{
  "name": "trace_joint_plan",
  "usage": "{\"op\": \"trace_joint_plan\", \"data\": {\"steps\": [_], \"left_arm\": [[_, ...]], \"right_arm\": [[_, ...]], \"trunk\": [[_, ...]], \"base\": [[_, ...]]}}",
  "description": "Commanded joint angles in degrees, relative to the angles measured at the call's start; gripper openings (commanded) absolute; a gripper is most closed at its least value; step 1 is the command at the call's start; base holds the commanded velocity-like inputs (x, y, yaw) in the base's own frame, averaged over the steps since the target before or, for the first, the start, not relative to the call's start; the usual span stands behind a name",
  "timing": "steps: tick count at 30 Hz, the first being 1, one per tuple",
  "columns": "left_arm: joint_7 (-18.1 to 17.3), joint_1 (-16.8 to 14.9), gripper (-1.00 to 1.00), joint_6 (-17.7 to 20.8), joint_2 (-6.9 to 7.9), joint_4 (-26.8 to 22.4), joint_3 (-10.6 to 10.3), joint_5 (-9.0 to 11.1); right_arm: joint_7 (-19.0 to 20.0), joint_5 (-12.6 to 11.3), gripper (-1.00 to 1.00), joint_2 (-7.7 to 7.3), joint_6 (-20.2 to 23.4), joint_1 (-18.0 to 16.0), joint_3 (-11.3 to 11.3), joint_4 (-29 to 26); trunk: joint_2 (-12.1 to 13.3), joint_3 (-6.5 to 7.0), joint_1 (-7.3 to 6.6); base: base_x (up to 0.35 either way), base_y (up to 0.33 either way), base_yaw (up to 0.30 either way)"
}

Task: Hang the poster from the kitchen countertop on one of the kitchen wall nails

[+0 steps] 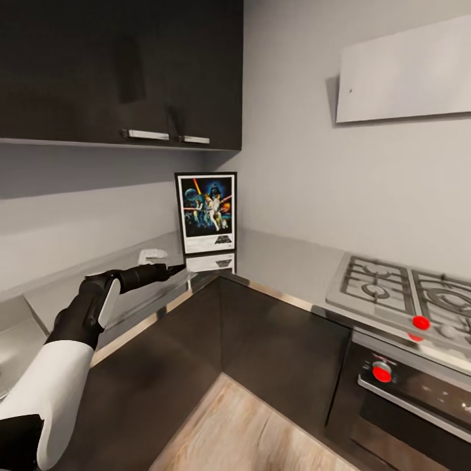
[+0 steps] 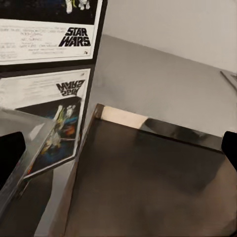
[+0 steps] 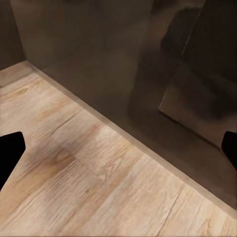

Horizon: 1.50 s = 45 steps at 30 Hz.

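The poster [image 1: 206,212] stands upright in the corner of the kitchen countertop [image 1: 281,261], leaning on the wall; its thin black frame, white border and black logo are plain to see. The left wrist view holds its lower edge [image 2: 49,29], with a mirrored reflection on the glossy worktop beneath. My left gripper [image 1: 175,268] reaches over the counter edge, a short way in front of and below the poster, open [image 2: 118,153] and holding nothing. My right gripper [image 3: 118,150] is open over the wooden floor. A tiny dark dot, possibly a wall nail [image 1: 351,91], marks a pale panel high on the right wall.
A gas hob [image 1: 405,291] with grey grates sits at the right, above an oven [image 1: 405,392] with red knobs. Dark upper cabinets [image 1: 124,72] hang over the left counter. A small white object [image 1: 152,255] lies beside my left gripper. Dark cabinet fronts [image 1: 261,353] enclose the wood floor [image 1: 242,432].
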Motion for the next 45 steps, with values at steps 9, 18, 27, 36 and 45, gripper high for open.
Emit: {"op": "trace_joint_plan", "data": {"steps": [9,18,27,36,45], "left_arm": [[0.1,0.0,1.00,0.6,0.00,0.1,0.1,0.4],[0.1,0.0,1.00,0.5,0.00,1.7,0.1,0.4],[0.1,0.0,1.00,0.5,0.00,2.1,0.1,0.4],[0.1,0.0,1.00,0.5,0.00,2.1,0.1,0.4],[0.0,0.0,1.00,0.5,0.00,2.0,0.1,0.4]], "right_arm": [[0.6,-0.4,1.00,-0.02,0.1,0.0,0.1,1.1],[0.6,-0.4,1.00,0.96,0.3,-0.2,0.1,8.3],[0.8,-0.4,1.00,1.79,0.2,-0.6,0.1,20.1],[0.8,-0.3,1.00,2.10,0.3,-0.6,0.3,21.7],[0.9,-0.4,1.00,2.95,0.3,-0.6,0.3,25.4]], "trunk": [[0.0,-0.05,0.03],[0.0,-0.05,0.03],[0.0,-0.05,0.03],[0.0,-0.05,0.03],[0.0,-0.05,0.03]], "base": [[0.211,-0.001,0.008],[0.106,0.000,0.000],[0.185,0.000,0.000],[0.173,0.000,0.000],[0.188,0.000,0.000]]}}
